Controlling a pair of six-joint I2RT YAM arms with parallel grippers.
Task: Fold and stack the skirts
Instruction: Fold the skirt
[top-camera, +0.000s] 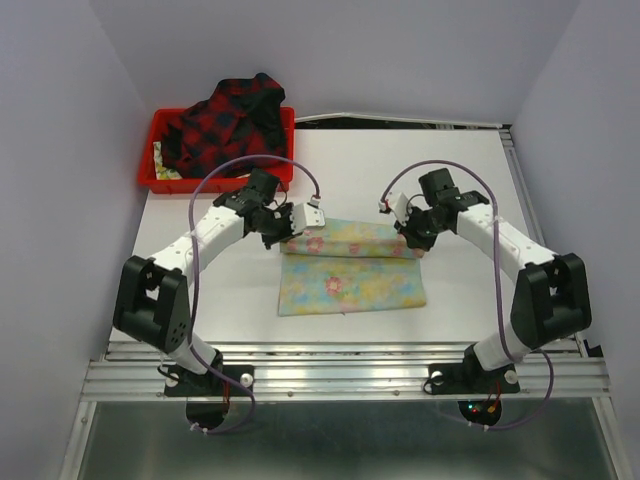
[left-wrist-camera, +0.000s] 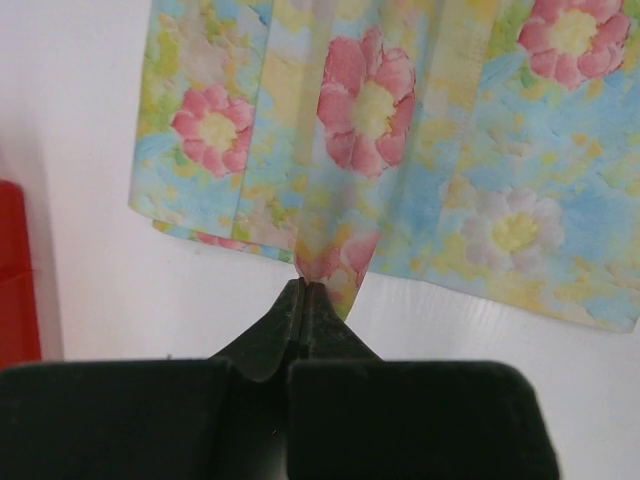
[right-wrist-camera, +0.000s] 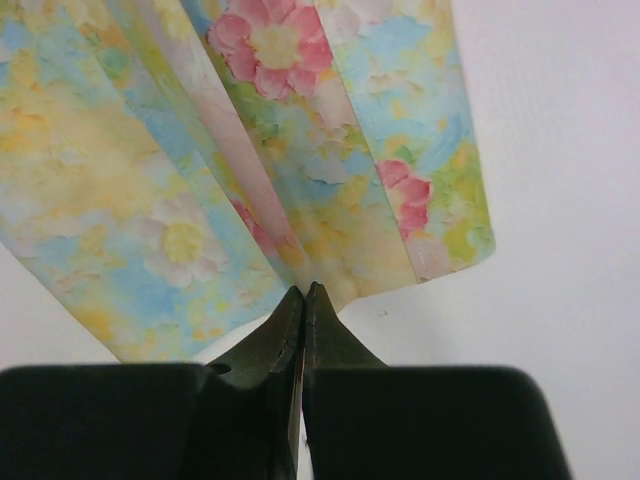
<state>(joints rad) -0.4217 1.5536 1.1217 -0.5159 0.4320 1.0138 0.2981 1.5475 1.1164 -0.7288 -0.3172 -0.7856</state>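
Both claws, the left claw (left-wrist-camera: 305, 290) and the right claw (right-wrist-camera: 303, 292), pinch tight the flowery skirt (top-camera: 350, 280), partly folded on the table (top-camera: 470, 180), while the plaid skirt (top-camera: 225, 120) waits unfolded in the red tray (top-camera: 150, 178).

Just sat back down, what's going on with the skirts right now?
Both arms are on the floral skirt, spread on the table between them. The left gripper and right gripper are each shut on its cloth, one at either end of the far side, where a strip looks folded over. The plaid skirt lies heaped in the red tray at the far left corner, not yet folded.
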